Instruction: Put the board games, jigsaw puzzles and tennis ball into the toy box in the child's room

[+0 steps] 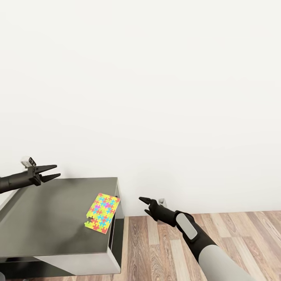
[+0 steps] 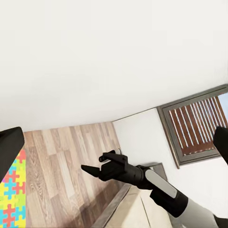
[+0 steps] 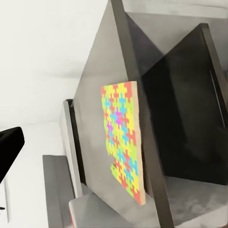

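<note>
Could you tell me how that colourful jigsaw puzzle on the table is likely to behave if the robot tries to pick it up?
The jigsaw puzzle looks like a thin flat slab, so it is probably light and will not roll. Lying flat on the table, it offers little edge to pinch except at its far right corner. That corner juts out past the table's right edge, so sliding it out might expose more. One piece at its corner looks partly detached and may separate.

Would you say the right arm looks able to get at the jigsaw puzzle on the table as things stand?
Probably yes: the jigsaw puzzle lies flat at the table edge nearest the right gripper, which hangs over the floor beside it with nothing between them.
</note>
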You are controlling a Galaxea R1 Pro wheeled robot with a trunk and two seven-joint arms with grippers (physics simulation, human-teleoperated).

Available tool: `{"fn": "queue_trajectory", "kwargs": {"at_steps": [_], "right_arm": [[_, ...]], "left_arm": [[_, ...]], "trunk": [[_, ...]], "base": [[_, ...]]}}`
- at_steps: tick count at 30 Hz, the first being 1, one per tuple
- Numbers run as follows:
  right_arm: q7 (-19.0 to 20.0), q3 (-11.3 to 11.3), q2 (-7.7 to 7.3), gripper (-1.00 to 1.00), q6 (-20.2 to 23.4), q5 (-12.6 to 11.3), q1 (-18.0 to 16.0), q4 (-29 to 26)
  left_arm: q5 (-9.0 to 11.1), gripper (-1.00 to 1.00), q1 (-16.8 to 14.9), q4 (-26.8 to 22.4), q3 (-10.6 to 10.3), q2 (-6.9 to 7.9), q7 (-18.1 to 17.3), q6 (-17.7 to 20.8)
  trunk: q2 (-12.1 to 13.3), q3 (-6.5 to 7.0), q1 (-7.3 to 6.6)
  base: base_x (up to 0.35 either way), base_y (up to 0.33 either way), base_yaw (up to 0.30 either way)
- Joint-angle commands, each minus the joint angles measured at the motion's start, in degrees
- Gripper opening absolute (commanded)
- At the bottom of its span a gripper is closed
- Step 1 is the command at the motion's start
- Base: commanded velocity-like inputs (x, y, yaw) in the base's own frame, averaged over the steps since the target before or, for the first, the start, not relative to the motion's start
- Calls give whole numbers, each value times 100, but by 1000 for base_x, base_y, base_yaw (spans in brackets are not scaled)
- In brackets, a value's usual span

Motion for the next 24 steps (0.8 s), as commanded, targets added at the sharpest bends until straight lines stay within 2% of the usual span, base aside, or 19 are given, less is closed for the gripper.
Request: {"fn": "queue_trajectory", "kwargs": {"at_steps": [1, 12, 17, 20, 24], "right_arm": [[9, 5, 4, 100, 13, -19, -4, 1], [18, -2, 13, 100, -5, -19, -3, 2], [16, 17, 19, 100, -462, -23, 2, 1], [15, 166, 21, 100, -826, -31, 5, 6], [57, 392, 21, 100, -938, -50, 3, 7]], "left_arm": [[9, 100, -3, -1, -5, 2, -20, 59], [8, 100, 6, -1, -6, 2, -41, 57], [8, 100, 7, -1, -6, 2, -47, 58], [8, 100, 7, -1, -6, 2, -51, 63], [8, 100, 7, -1, -6, 2, -52, 65]], "trunk": [[-48, -26, 24], [-489, -223, 265], [-489, -223, 265], [-569, -259, 309], [-730, -331, 397]], "base": [[0, 0, 0], [0, 0, 0], [0, 0, 0], [0, 0, 0], [0, 0, 0]]}}
